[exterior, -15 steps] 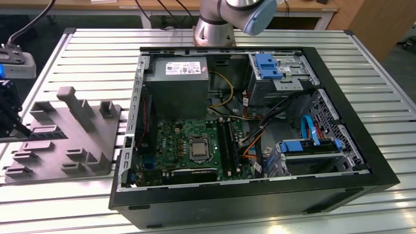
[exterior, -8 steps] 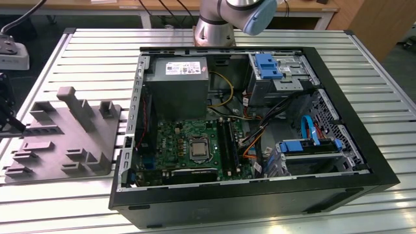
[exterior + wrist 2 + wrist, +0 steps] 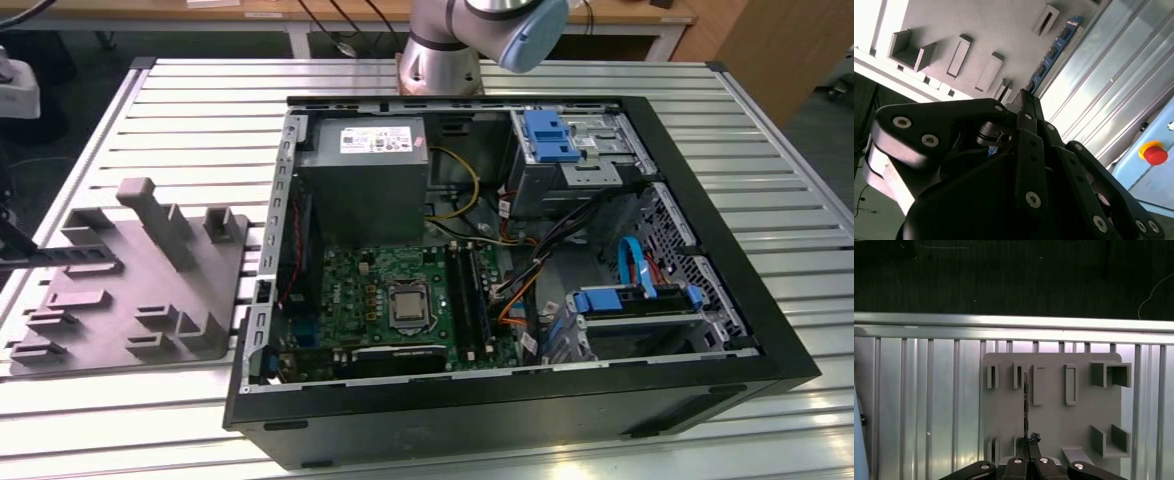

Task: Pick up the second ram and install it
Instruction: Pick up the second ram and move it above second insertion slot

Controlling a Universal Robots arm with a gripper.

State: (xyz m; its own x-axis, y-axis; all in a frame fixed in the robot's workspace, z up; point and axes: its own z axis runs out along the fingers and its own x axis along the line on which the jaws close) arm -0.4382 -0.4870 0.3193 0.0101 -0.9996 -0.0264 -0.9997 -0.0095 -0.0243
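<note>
The jaws pinch an end of the second ram (image 3: 1026,400), edge-on over the grey slotted holder (image 3: 1054,425) on the bench (image 3: 929,405).

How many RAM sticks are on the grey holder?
0. The ram is edge-on in the air above the holder, one end gripped by the hand. The hand covers part of the holder, so another may be hidden.

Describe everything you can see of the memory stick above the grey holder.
The long, thin memory stick is held on edge above the grey plastic slotted holder on the ribbed metal table. The first wrist view shows it edge-on as a dark strip; in the second wrist view its face looks blue with a row of dark chips. The black gripper is closed on one end.
</note>
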